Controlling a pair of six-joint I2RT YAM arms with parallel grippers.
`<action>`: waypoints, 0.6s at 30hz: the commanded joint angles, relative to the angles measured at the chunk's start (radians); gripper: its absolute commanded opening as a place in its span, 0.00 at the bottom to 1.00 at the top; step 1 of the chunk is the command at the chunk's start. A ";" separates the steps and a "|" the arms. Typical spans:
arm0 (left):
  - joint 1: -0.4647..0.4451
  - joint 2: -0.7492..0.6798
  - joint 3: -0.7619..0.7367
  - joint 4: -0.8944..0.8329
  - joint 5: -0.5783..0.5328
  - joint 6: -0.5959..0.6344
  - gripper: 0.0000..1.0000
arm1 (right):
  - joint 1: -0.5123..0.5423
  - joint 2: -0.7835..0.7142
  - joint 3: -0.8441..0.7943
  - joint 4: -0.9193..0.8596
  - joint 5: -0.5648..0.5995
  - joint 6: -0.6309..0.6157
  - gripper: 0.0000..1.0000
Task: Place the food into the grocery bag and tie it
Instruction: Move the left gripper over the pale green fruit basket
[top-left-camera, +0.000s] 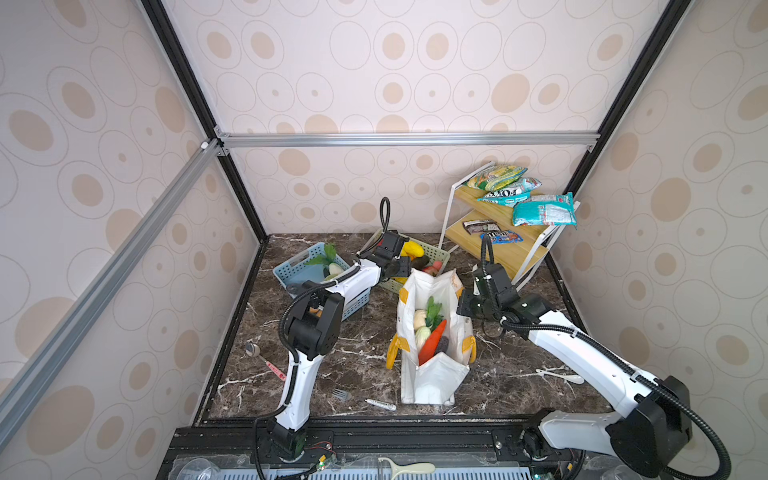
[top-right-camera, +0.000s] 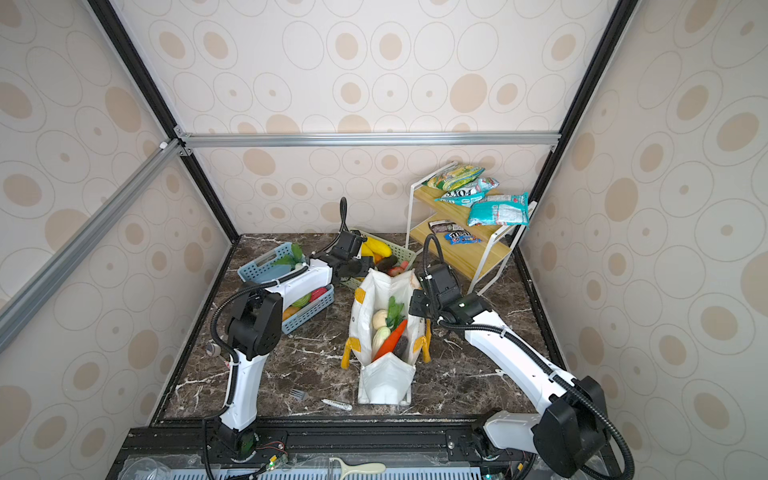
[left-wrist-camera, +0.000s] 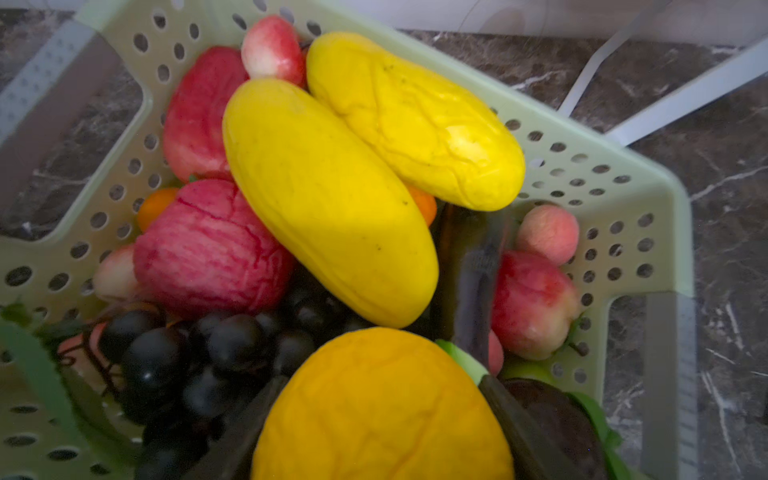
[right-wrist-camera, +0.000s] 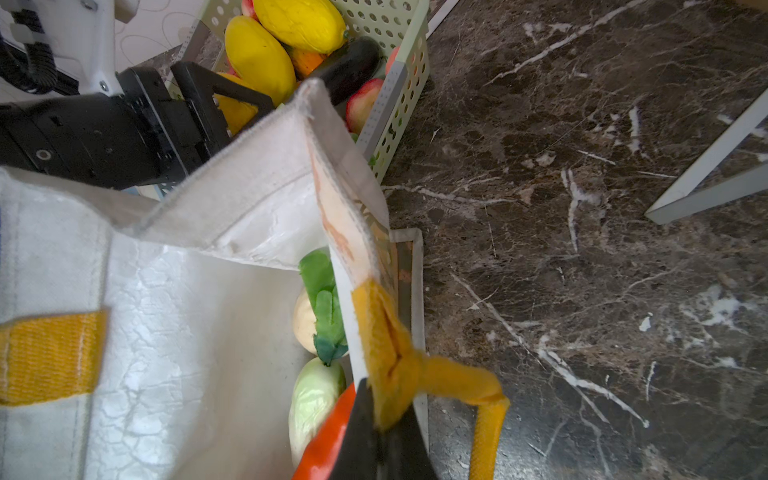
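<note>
The white grocery bag (top-left-camera: 432, 374) (top-right-camera: 386, 382) stands open mid-table. Inside lie a beige ball (top-left-camera: 419, 318), a green leaf (right-wrist-camera: 322, 282), a pale cabbage (right-wrist-camera: 311, 399) and a red-orange carrot (top-left-camera: 432, 343). My right gripper (right-wrist-camera: 376, 399) (top-left-camera: 459, 309) is shut on the bag's yellow handle (right-wrist-camera: 382, 345) at the rim. My left gripper (left-wrist-camera: 382, 379) (top-left-camera: 409, 266) reaches into the green basket (left-wrist-camera: 623, 199), its fingers pressed against both sides of an orange-yellow fruit (left-wrist-camera: 382, 415). Whether that fruit is off the pile I cannot tell.
The green basket (top-left-camera: 436, 251) also holds yellow fruit (left-wrist-camera: 332, 199), red apples and dark grapes. A blue basket (top-left-camera: 299, 259) sits under the left arm. A wooden shelf (top-left-camera: 498, 232) with snack packets stands back right. A spoon (top-left-camera: 266, 361) and a tube (top-left-camera: 380, 404) lie in front.
</note>
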 joint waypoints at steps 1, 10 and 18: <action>0.000 -0.045 0.002 0.119 0.093 -0.039 0.62 | -0.002 0.021 0.016 -0.043 -0.005 0.009 0.00; -0.002 0.123 0.126 0.204 0.216 -0.043 0.71 | -0.002 0.052 0.032 -0.036 -0.019 0.002 0.00; 0.000 0.233 0.361 0.025 0.148 0.102 0.99 | -0.003 0.055 0.030 -0.035 -0.025 0.007 0.00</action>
